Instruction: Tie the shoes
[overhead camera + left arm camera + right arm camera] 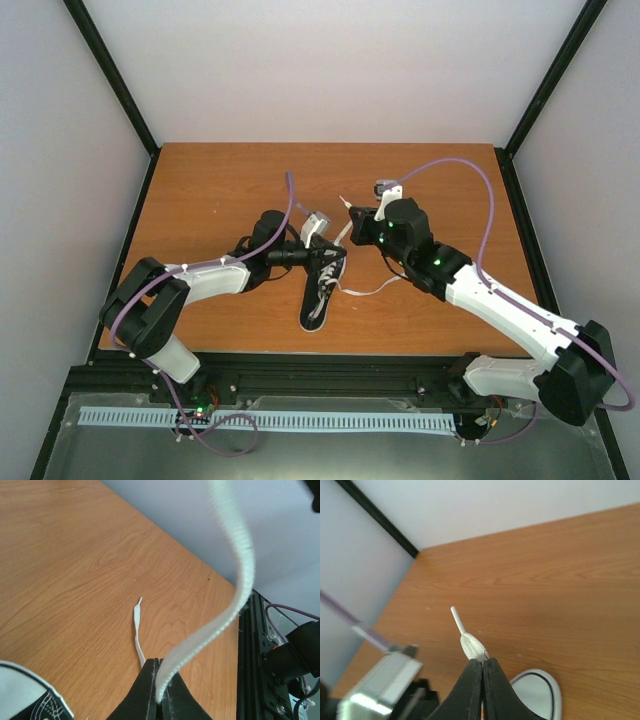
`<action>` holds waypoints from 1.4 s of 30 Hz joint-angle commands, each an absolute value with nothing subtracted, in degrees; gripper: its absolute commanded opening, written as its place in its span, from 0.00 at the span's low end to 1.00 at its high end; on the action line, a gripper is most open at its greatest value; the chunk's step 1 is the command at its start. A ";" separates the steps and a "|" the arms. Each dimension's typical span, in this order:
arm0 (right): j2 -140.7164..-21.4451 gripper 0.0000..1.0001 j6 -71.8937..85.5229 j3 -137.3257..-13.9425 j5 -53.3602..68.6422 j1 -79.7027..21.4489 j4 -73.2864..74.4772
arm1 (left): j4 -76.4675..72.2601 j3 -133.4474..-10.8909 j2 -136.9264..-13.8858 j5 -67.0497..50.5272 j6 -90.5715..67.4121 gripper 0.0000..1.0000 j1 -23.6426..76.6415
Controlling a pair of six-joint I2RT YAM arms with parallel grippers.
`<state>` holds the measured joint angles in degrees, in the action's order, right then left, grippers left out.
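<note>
- The shoe (pixel 322 290), a small black sneaker with a white toe cap, lies near the middle of the bench (pixel 220 190). Its toe points away from the arm bases, and it sits between the two arms.
- No knot or bow shows over the tongue, so the tying looks barely begun.
- The raised lace (pixel 240 580) climbs off the shoe into the air in a slack curve.
- The loose lace (pixel 136 625) lies flat on the wood to the shoe's right, its end free and untouched.
- The left hand (pixel 159 696) is fully closed, pinching the raised lace low down, close beside the shoe's toe end.
- The right hand (pixel 483 666) is also clamped tight. It grips a lace end so that the stiff tip (pixel 456 616) pokes out past the fingers, above the bench just beyond the shoe.
- From the overhead view this seems to be the far end of the lace the left hand holds, though the stretch between the hands is too thin to follow with certainty.
- The step in hand, as I judge it, is taking control of one lace with both hands, ready to cross it over the other or fold a loop.
- The next move calls for keeping gentle tension without dragging the light shoe, then carrying this lace across toward the loose one. One hand must then let go to collect that second lace, so the crossing needs to lie flat enough to hold by itself.
</note>
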<state>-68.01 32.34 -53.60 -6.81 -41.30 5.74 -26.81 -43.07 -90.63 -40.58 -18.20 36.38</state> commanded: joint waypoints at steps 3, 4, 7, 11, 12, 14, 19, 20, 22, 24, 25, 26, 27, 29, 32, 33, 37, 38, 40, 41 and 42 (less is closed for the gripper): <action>-75.89 0.03 34.62 -56.24 -11.48 -39.19 10.52 | -19.53 -44.67 -88.44 -33.72 -16.98 0.01 36.91; -77.61 0.03 34.77 -56.95 -11.83 -39.06 11.40 | -17.78 -44.84 -87.95 -31.21 -16.82 0.01 36.91; -82.49 0.22 35.16 -58.63 -11.68 -38.16 12.89 | -13.06 -45.33 -87.88 -25.42 -16.29 0.01 36.74; -84.51 0.73 36.92 -58.22 -9.87 -35.61 14.49 | -10.66 -44.80 -88.93 -23.18 -16.52 0.01 35.86; -83.81 0.80 37.06 -57.47 -10.00 -35.11 14.95 | -10.64 -44.28 -88.98 -23.30 -16.28 0.01 35.86; -81.35 0.88 37.16 -55.37 -11.44 -34.58 16.63 | -11.15 -42.84 -88.56 -22.82 -16.18 0.02 35.90; -74.17 0.97 40.13 -47.98 -14.91 -34.45 22.36 | -14.79 -39.26 -87.00 -21.17 -16.52 0.04 35.86; -73.31 0.97 41.22 -46.09 -13.99 -34.45 22.86 | -14.74 -39.25 -86.78 -20.95 -16.46 0.04 35.86; -72.56 0.97 43.55 -42.26 -11.22 -34.45 22.43 | -14.29 -39.26 -86.31 -20.68 -16.04 0.04 35.94; -72.62 0.97 45.72 -39.05 -8.79 -34.45 21.76 | -14.16 -39.00 -85.88 -20.36 -15.90 0.04 35.95; -72.86 0.97 46.43 -37.66 -7.55 -34.45 21.25 | -14.15 -38.82 -85.75 -20.30 -15.97 0.04 35.95; -73.14 0.97 46.95 -36.59 -6.47 -34.45 20.72 | -14.11 -38.77 -85.69 -20.30 -15.99 0.04 35.95; -73.55 0.97 47.61 -35.66 -5.33 -34.45 20.13 | -14.07 -38.74 -85.69 -20.26 -16.12 0.04 35.95; -74.70 0.97 47.80 -35.15 -3.86 -34.45 18.57 | -14.14 -38.76 -85.64 -20.63 -16.31 0.04 35.95; -77.98 0.95 47.81 -36.72 -4.51 -34.45 18.45 | -14.45 -38.78 -85.41 -21.43 -16.59 0.04 35.95; -79.09 0.94 48.04 -37.35 -5.19 -34.45 18.73 | -14.50 -38.70 -85.27 -21.71 -16.67 0.04 35.90; -81.32 0.93 49.68 -36.70 -6.03 -34.45 16.38 | -14.30 -38.33 -84.30 -21.91 -16.49 0.04 35.90; -81.56 0.92 50.47 -36.38 -6.35 -34.45 16.28 | -14.06 -38.32 -83.97 -21.81 -16.30 0.04 35.94; -82.08 0.89 51.53 -36.45 -7.19 -34.45 16.86 | -13.66 -38.32 -83.47 -21.59 -16.01 0.04 35.95; -82.29 0.88 51.66 -36.47 -7.40 -34.45 16.92 | -13.58 -38.25 -83.30 -21.57 -15.93 0.04 35.90; -82.51 0.87 51.49 -36.41 -7.37 -34.45 16.64 | -13.54 -38.24 -83.16 -21.64 -15.91 0.03 35.94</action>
